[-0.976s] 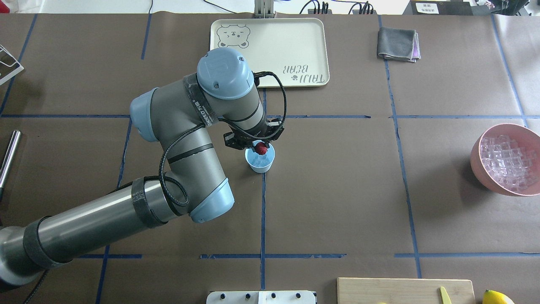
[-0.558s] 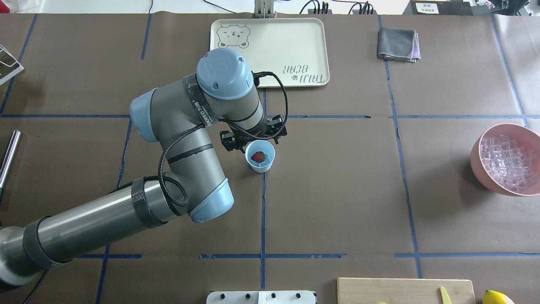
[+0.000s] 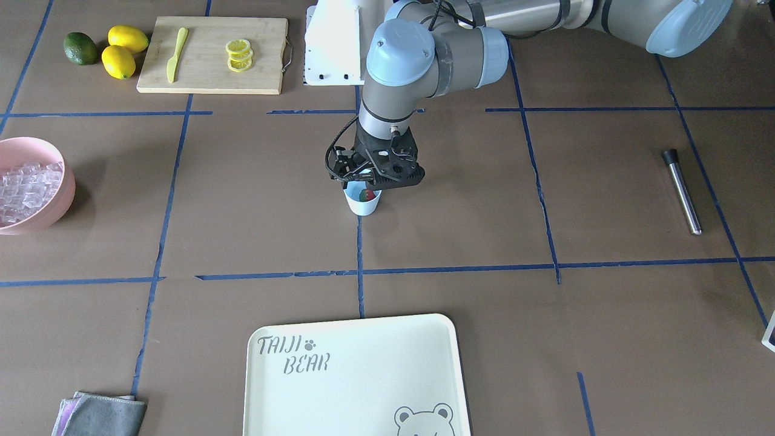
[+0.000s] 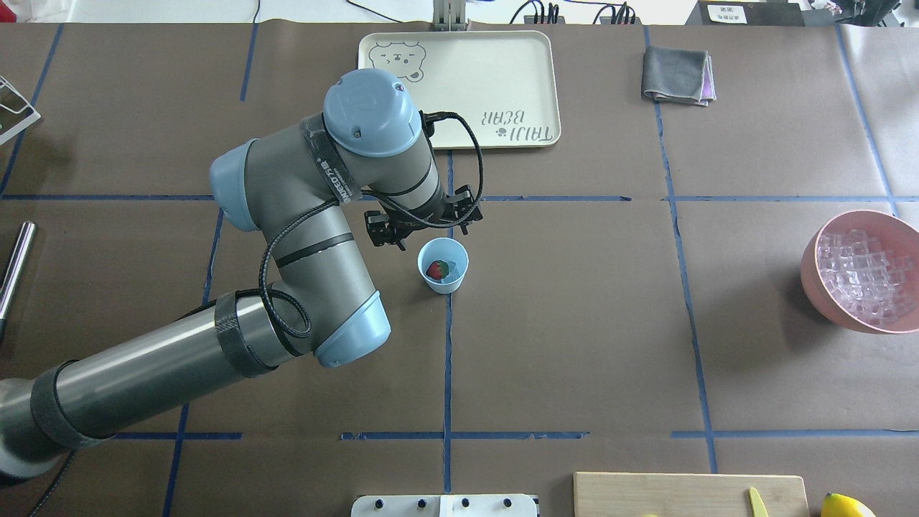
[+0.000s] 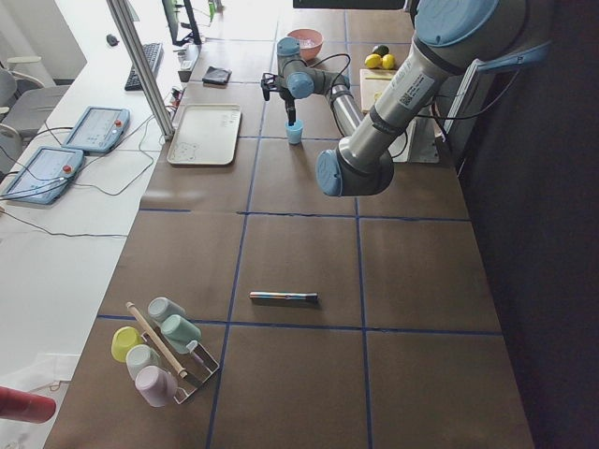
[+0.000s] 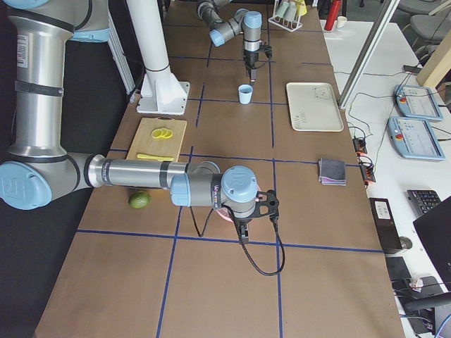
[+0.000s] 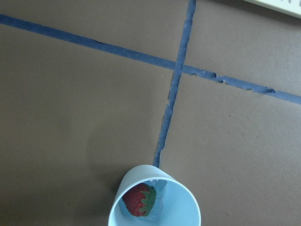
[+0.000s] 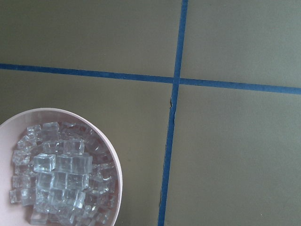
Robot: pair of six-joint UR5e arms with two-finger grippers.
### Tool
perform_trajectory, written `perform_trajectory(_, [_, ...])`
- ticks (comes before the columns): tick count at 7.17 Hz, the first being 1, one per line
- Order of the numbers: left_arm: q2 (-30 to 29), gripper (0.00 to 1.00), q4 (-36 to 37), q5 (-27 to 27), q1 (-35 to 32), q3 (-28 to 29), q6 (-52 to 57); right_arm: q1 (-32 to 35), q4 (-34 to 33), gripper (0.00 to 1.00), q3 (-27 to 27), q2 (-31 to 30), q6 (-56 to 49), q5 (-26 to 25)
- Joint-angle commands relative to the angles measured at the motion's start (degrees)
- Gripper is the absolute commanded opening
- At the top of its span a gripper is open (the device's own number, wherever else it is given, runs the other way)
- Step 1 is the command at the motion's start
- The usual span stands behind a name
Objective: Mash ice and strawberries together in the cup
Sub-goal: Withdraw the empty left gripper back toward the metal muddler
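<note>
- The left hand (image 4: 423, 219) is seen hanging above a small tapered cup (image 4: 446, 287), white outside and light blue inside, and the cup is not touched by it.
- Its fingers are held spread, and nothing is gripped between them.
- The cup is stood upright on the brown-papered bench (image 4: 574, 323), right on a blue tape line.
- Inside the cup, one tiny red strawberry (image 7: 138, 200) with a green cap is found lying towards one side.
- A clear, glassy ice cube (image 7: 157, 207) is glimpsed just beside the berry, low in the cup.
- Well apart, at the bench's end on the robot's right, a large round pink bowl (image 8: 116, 179) is heaped with clear ice cubes (image 8: 56, 174).
- The right hand (image 6: 242, 232) is hung over that bowl, and its fingers are spread.
- A slim metal rod with a black tip (image 3: 682, 191) is laid flat on the bench on the robot's left, well away from the cup.
- A cream tray printed with a bear (image 4: 459, 86) is set beyond the cup, on the side of the bench away from the robot.
</note>
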Motion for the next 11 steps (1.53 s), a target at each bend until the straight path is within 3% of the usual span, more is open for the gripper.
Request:
perform_trajectory(1, [2.5, 1.00, 5.9, -0.5, -2.8, -3.9, 5.6, -0.2, -0.6, 0.99, -0.1, 0.2, 0.0, -2.8])
perform_trajectory(3, [7.2, 1.00, 15.7, -1.7, -6.2, -12.8, 14.2, -0.1, -3.9, 0.99, -0.4, 1.5, 0.0, -3.1])
perform_trajectory(4, [12.4, 1.00, 17.3, -6.3, -9.4, -17.4, 19.7, -0.1, -4.2, 0.99, -0.5, 1.2, 0.0, -3.2])
perform_trajectory(5, [17.7, 1.00, 18.1, -7.6, -12.1, -21.3, 25.4, -0.1, -4.0, 0.99, -0.9, 1.1, 0.0, -3.0])
perform_trajectory(8, [30.4, 1.00, 20.4, -7.9, -22.0, -24.5, 48.9, -0.1, -3.8, 0.99, -1.4, 0.7, 0.1, -2.7])
perform_trajectory(11, [40.5, 1.00, 19.7, -14.6, -35.9, -24.1, 67.7, -0.1, -3.8, 0.99, -1.5, 1.1, 0.1, -3.0])
